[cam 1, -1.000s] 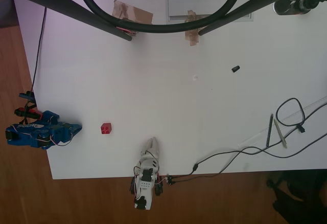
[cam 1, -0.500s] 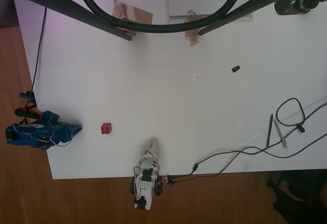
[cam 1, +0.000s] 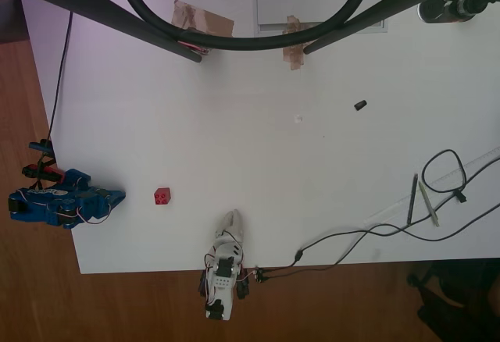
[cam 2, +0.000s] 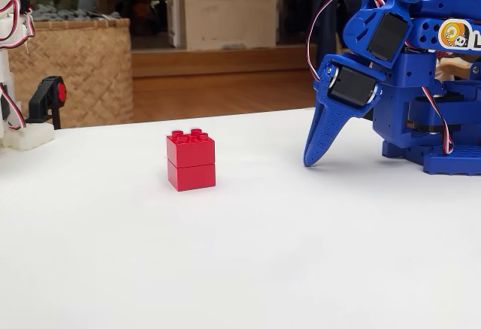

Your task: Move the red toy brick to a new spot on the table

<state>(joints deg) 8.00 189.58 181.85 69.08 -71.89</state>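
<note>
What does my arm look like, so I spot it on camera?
The arm is bright blue plastic with black servo blocks, looped red-and-white wires and a round cartoon sticker near the top. Its gripper tapers to a blue point.

Small black piece (cam 1: 360,105), wicker basket (cam 2: 71,70)

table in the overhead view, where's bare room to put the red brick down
The widest bare stretch of the table lies mid-top, between the red toy brick, the taped patches and the small black piece. The right side is crowded with cables and pens; the left edge holds the blue arm.
</note>
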